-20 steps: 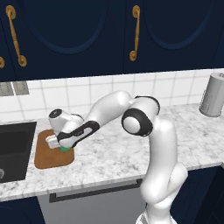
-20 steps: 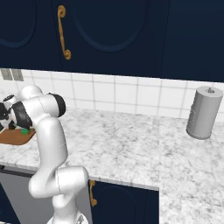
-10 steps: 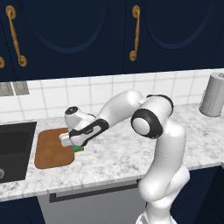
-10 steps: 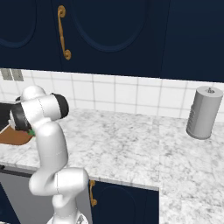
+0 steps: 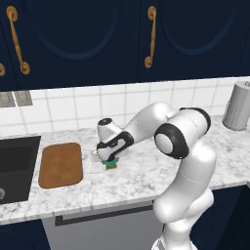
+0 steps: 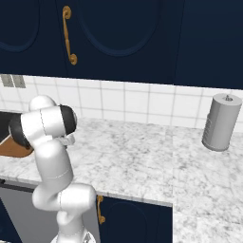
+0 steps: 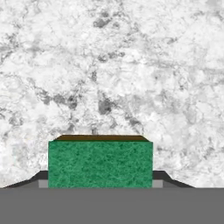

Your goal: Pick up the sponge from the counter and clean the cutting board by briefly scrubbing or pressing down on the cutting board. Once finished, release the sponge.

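The green sponge (image 5: 112, 165) is low over the marble counter (image 5: 146, 171), just right of the brown cutting board (image 5: 61, 164). My gripper (image 5: 108, 159) points down and is shut on the sponge. In the hand view the sponge (image 7: 100, 164) sits between the dark fingertips (image 7: 40, 177), its green face towards the camera and veined marble (image 7: 113, 70) beyond it. Whether it touches the counter I cannot tell. The board lies bare and flat. A sliver of it (image 6: 12, 147) shows behind my arm in the right base view.
A dark sink basin (image 5: 14, 166) lies left of the cutting board. A grey cylindrical canister (image 5: 238, 105) (image 6: 221, 122) stands at the back right against the tiled wall. Dark cabinets with brass handles hang above.
My arm has swung to the right, carrying the sponge off the cutting board and over the bare counter beside it.
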Tool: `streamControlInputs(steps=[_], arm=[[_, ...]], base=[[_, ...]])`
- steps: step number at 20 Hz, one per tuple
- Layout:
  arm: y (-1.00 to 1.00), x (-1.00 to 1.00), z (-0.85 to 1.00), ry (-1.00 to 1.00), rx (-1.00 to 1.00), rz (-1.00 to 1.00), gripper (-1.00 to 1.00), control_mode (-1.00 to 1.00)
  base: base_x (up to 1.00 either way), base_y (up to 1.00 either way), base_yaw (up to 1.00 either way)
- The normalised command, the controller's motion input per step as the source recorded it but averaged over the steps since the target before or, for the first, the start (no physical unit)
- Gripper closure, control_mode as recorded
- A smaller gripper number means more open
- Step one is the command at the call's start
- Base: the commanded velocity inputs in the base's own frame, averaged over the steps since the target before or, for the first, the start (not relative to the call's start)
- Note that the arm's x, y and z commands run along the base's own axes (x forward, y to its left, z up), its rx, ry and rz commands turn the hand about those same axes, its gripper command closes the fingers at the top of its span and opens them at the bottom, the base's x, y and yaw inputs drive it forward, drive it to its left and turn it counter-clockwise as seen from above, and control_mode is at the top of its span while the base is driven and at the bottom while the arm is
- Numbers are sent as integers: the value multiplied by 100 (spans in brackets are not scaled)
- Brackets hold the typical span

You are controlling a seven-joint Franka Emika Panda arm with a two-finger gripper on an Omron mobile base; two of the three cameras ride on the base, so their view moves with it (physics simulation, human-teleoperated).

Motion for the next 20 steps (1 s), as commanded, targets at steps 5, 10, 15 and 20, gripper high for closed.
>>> streamControlInputs(steps=[5, 10, 15, 20], arm=[[-51, -9, 25, -2, 4, -7, -100, -100], [-7, -63, 98, -29, 7, -2, -100, -100], [0, -100, 100, -57, 5, 0, -100, -100], [-28, -100, 100, -56, 16, 2, -100, -100]], base=[[0, 0, 0], [0, 0, 0], [0, 0, 0], [0, 0, 0]])
